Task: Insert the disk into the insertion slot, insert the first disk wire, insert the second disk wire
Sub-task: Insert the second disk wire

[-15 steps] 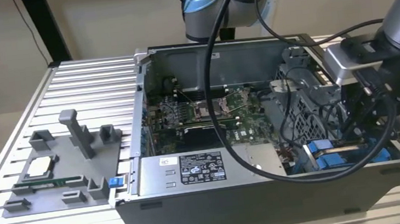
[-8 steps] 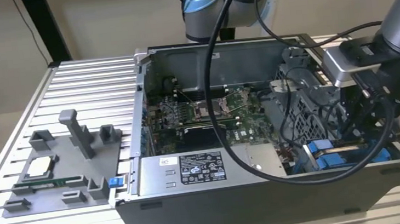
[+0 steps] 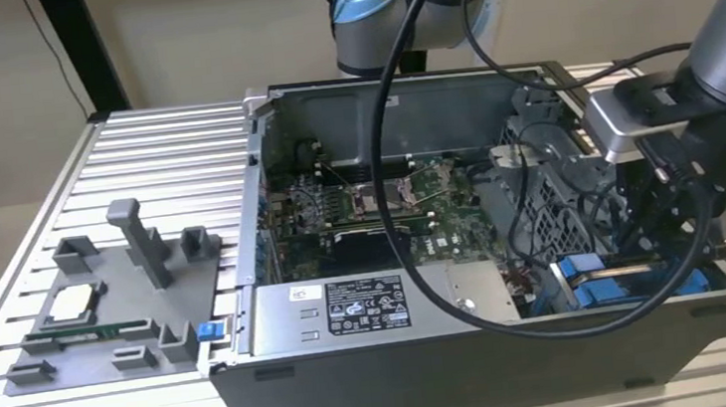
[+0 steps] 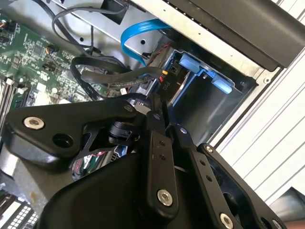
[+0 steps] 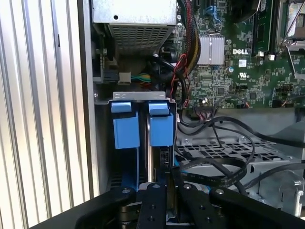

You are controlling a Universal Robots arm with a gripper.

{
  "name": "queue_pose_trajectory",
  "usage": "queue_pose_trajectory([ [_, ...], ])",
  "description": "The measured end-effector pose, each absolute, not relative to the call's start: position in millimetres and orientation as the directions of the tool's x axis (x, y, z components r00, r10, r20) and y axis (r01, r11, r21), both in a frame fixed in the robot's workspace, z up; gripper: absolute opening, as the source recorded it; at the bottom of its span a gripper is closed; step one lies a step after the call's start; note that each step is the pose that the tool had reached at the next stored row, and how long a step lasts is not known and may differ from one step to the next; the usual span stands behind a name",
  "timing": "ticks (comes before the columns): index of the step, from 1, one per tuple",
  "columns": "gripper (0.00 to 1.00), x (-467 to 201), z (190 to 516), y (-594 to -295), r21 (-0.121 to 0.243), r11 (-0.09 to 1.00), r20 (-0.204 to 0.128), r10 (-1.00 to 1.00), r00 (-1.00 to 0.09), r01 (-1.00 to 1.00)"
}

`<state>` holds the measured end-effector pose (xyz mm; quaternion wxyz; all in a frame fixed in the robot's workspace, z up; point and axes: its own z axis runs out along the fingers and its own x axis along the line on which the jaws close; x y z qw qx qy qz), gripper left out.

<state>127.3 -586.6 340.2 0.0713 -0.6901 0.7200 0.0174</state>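
The disk (image 5: pixel 161 160) stands on edge in the insertion slot (image 5: pixel 125 164), a dark bay with bright blue tabs (image 5: pixel 161 125) at its far end. My gripper (image 5: pixel 170 190) is shut on a disk wire's plug at the disk's near edge. In the second wrist view the fingers (image 4: pixel 155 143) meet at the gripper tip (image 4: pixel 164 117) over the dark disk edge (image 4: pixel 164 93), beside the grey bay wall (image 4: pixel 205 105). In the exterior view my gripper (image 3: pixel 641 247) reaches down into the blue-tabbed slot (image 3: pixel 638 289) at the case's front right corner. Loose black wires (image 5: pixel 214 167) lie beside the slot.
The labelled grey power-supply box (image 3: pixel 346 310) sits to the exterior view's left of the slot. A perforated metal cage (image 3: pixel 557 205) and the motherboard (image 3: pixel 363 203) lie behind it. A blue cable (image 4: pixel 133 38) loops nearby. A grey parts fixture (image 3: pixel 106 308) rests on the slatted table.
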Motion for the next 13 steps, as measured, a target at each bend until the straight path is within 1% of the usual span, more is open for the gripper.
queue_pose_trajectory([
  [13, 0.00, 127.2, 339.7, -586.4, -0.073, 0.051, -0.127, -0.991, -0.041, -0.996],
])
